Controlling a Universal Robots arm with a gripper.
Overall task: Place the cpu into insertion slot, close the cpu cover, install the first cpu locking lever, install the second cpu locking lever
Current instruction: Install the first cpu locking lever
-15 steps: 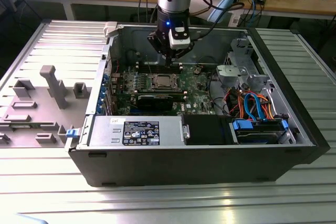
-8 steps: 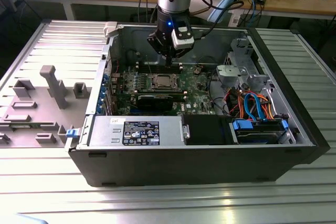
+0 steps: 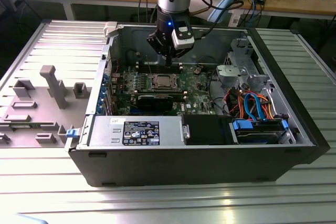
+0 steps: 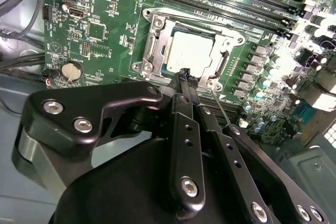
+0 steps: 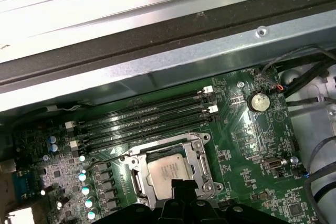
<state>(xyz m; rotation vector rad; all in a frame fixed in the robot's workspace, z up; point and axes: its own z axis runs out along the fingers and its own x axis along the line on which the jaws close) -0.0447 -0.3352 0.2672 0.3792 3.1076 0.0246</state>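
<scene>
The cpu [image 4: 191, 51] lies flat in the insertion slot [image 3: 161, 81] on the green board, its silvery top showing through the window of the cpu cover [image 4: 152, 51], which lies down over it. In the first wrist view the cpu [image 5: 168, 171] sits inside the cover frame [image 5: 200, 156]. A thin wire lever [image 4: 221, 106] runs out from a corner of the socket, and another lever [image 5: 105, 162] lies along the opposite side. My gripper [image 4: 184, 74] hangs just above the socket's edge, fingers together and holding nothing. The exterior view shows the gripper [image 3: 169, 60] inside the open case.
Long memory slots [image 5: 147, 121] run beside the socket. A black graphics card [image 3: 157, 99], a power supply [image 3: 136, 131] and a drive cage with cables [image 3: 257, 106] stand inside the case. Case walls [image 3: 113, 51] surround the board. Grey fixtures [image 3: 50, 90] stand at the exterior view's left.
</scene>
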